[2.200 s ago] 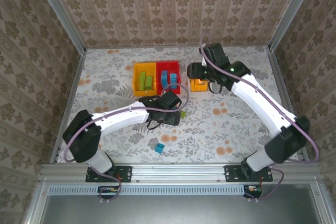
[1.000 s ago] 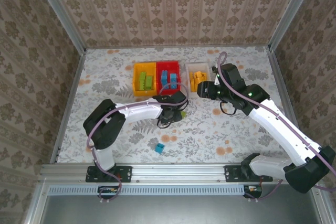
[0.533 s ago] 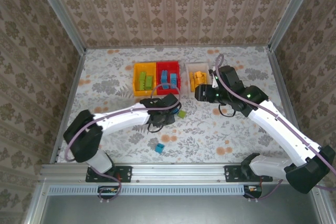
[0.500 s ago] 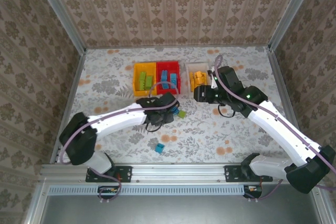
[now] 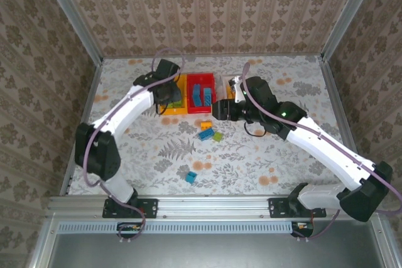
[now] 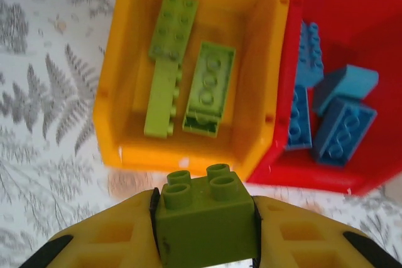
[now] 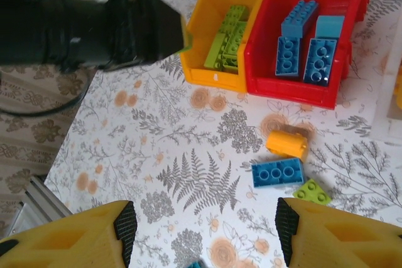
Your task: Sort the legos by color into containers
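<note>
Where the left tool (image 6: 205, 236) hangs over the near wall of the yellow bin (image 6: 122, 136), a lime green two-by-two brick (image 6: 202, 208) sits studs-up between its yellow fingers (image 6: 94, 249), the jaws closed against the brick's two sides. Inside that bin lie three more green legos (image 6: 209, 86) (two long pieces in line on the side toward the tabletop's left edge, a wider plate beside them). The red bin (image 6: 295, 61) touches the yellow bin on the side toward the right edge and holds a loose heap of blue legos (image 6: 342, 123). Both bins stand toward the far edge of the tabletop (image 5: 125, 149), about midway along it. The white bin (image 5: 233, 83) stands just beyond the red bin toward the right edge, partly hidden by the right arm (image 5: 314, 139).

Nearer the middle of the tabletop, three loose pieces lie close together: an orange brick (image 7: 287, 144), a blue brick (image 7: 277, 172) just on its near side, and a small green plate (image 7: 312, 191) beside the blue brick. A lone blue brick (image 5: 190, 176) lies well apart from them, close to the near edge.

The right tool (image 7: 201, 236) hangs above the tabletop on the near side of the red bin, its jaws spread wide with nothing between them.
</note>
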You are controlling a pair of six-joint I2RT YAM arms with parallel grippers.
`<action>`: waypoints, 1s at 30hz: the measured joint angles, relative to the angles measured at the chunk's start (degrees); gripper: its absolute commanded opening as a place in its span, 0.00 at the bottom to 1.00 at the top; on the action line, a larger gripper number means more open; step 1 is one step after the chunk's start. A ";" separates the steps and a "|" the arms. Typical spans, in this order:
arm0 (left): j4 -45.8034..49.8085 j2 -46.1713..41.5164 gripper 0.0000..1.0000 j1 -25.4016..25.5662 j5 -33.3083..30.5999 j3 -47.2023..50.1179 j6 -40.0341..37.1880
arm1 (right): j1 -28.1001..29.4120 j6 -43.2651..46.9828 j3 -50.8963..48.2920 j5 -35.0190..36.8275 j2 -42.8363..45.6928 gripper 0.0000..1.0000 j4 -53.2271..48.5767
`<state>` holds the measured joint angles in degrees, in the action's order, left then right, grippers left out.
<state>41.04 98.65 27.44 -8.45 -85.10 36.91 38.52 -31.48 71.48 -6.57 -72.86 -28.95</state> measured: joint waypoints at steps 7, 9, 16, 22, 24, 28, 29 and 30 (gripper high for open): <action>-0.24 15.50 0.36 -4.63 2.19 -13.81 -6.97 | 0.00 -0.46 0.85 0.00 -1.40 0.63 0.66; -0.31 19.50 0.40 -5.40 2.91 -17.22 -8.48 | 0.00 -0.50 0.85 0.00 -1.40 0.63 0.74; -0.44 25.55 0.53 -5.84 5.35 -21.29 -10.88 | 0.00 -0.52 0.83 0.00 -1.42 0.63 0.94; -0.33 25.27 0.58 -5.84 5.92 -21.16 -11.26 | 0.07 -0.70 0.79 0.00 -1.40 0.64 1.81; -0.76 23.28 0.58 -5.81 5.90 -19.61 -11.23 | 0.26 -0.70 0.46 0.02 -1.40 0.64 1.86; -0.94 14.88 0.58 -5.38 5.22 -13.66 -10.73 | 1.07 -0.61 -0.96 0.13 -1.40 0.63 1.79; -1.16 11.41 0.58 -5.11 4.83 -11.43 -10.29 | 1.57 -0.44 -1.49 0.37 -1.40 0.63 1.79; -1.68 7.89 0.58 -4.72 4.35 -9.05 -9.79 | 2.25 -0.24 -2.03 0.76 -1.40 0.63 1.73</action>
<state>39.35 106.54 22.72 -4.10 -94.15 27.11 40.77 -31.73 69.45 -5.80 -74.26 -27.22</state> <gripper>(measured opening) 0.584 0.634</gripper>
